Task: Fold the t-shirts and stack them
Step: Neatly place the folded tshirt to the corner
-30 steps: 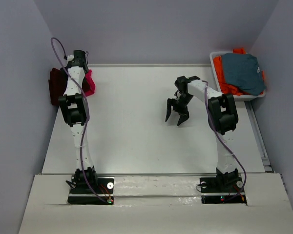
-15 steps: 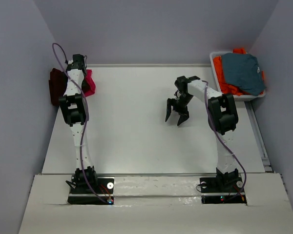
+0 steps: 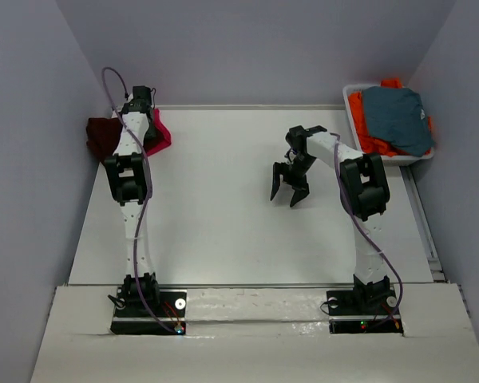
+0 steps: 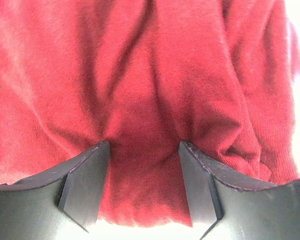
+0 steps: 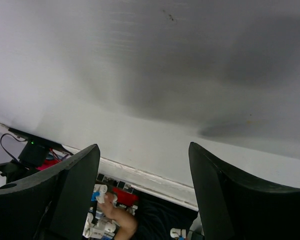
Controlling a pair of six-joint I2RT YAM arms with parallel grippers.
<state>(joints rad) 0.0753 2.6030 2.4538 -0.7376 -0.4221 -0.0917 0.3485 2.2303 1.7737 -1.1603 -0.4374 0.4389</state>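
From above, the left arm reaches to the far-left corner of the surface (image 3: 223, 231). Its left pincer (image 3: 146, 120) sits on the magenta-pink t-shirt (image 3: 161, 132). The maroon t-shirt (image 3: 102, 137) is bunched beside it, over the left edge and close to the wall. The right pincer (image 3: 290, 185) hangs spread over the middle. At the far-right corner a white bin (image 3: 349, 102) holds the grey-blue garment (image 3: 395, 118) on top of the orange garment (image 3: 373, 142).

In the left wrist view, the left pincer (image 4: 145, 145) is open, with its fingertips on the magenta-pink t-shirt (image 4: 155, 65). Creases run in to both fingertips (image 4: 90, 170).

In the right wrist view, the right pincer (image 5: 144, 147) is wide apart and holds nothing, with bare surface (image 5: 190, 75) under it.

We judge the main risk to be the hold itself. A wad taken mid-cloth, not a hem, would likely come up crumpled and need laying out again. The maroon t-shirt touches or nearly touches the pink one, so it could be dragged along or tipped off the left edge. The wall crowds that corner. The centre and near half offer wide open room, though the right pincer hangs over it.
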